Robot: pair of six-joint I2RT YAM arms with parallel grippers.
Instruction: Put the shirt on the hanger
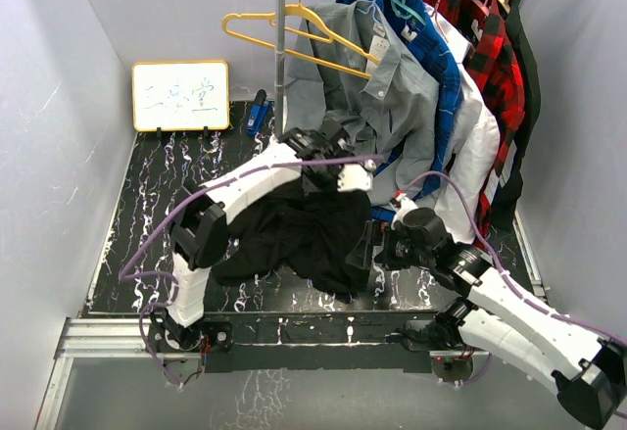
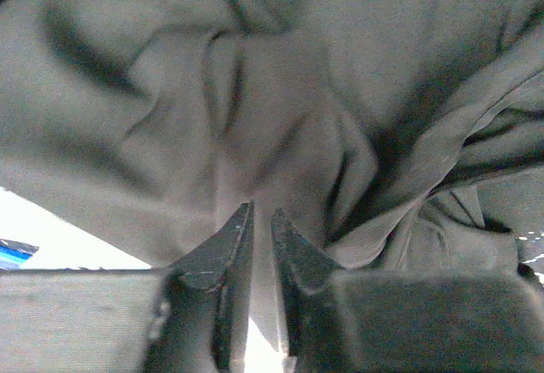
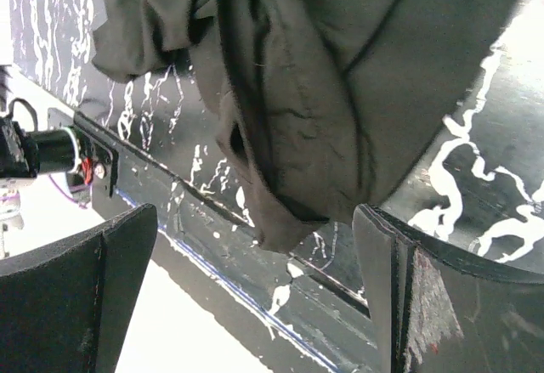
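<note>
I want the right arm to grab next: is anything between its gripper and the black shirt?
Nothing visible. The black shirt hangs just beyond the open right gripper, over the table.

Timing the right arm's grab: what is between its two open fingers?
The right wrist view shows the shirt, its edge hanging down there, with the marbled table behind it.

The left arm (image 1: 257,170) and right arm (image 1: 519,317) are wearing white shells between black joints. Purple cables (image 1: 333,163) are running along both. The left fingers (image 2: 223,258) are showing as dark, tapering wedges. The right fingers (image 3: 89,292) are showing as broad black blocks with faint red marks.
</note>
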